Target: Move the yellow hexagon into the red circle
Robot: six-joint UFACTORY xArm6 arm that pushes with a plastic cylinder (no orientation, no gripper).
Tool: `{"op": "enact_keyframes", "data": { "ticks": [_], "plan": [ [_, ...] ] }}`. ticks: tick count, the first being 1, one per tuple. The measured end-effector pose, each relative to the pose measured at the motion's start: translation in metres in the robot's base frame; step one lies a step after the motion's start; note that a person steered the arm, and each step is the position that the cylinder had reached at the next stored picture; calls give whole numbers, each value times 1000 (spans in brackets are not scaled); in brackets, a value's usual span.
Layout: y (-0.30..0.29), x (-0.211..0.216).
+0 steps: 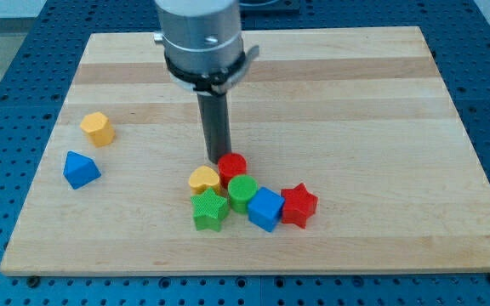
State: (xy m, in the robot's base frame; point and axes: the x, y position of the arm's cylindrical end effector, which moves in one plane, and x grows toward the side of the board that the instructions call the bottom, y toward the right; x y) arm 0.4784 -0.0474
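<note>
In the one camera view we see a wooden board (pixel 330 93) lying on a blue perforated table (pixel 7 51). Our arm comes down from the top centre of the frame as a grey cylinder and ends in a straight dark rod. There is no gripper here, so nothing can be wide, narrow or holding; we only have my tip (pixel 217 161), which stands on the board a little below the centre of the frame.

My tip is just at the upper left side of the red circle (pixel 233 165); we cannot tell if they really touch. The red circle belongs to a tight group of blocks in the lower centre. Just to its lower left is a yellow heart (pixel 203 179), and below it is a green circle (pixel 242 192). A green star (pixel 210 210) lies under the yellow heart. To the right of the green circle is a blue cube (pixel 265 208), and next to it, further right, a red star (pixel 299 205).

The yellow hexagon (pixel 98 128) is well apart from this group, in the left part of the frame, far from my tip. Below it, slightly more to the left, sits a blue triangle-like block (pixel 80 168), near the left border of the board.
</note>
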Motion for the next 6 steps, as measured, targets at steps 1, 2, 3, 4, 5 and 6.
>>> {"op": "enact_keyframes", "data": {
  "ticks": [1,2,3,4,5,6],
  "plan": [
    [-23,-32],
    [-63,-65],
    [-65,-77],
    [-61,-110],
    [-112,-153],
    [-191,-155]
  ]
}}
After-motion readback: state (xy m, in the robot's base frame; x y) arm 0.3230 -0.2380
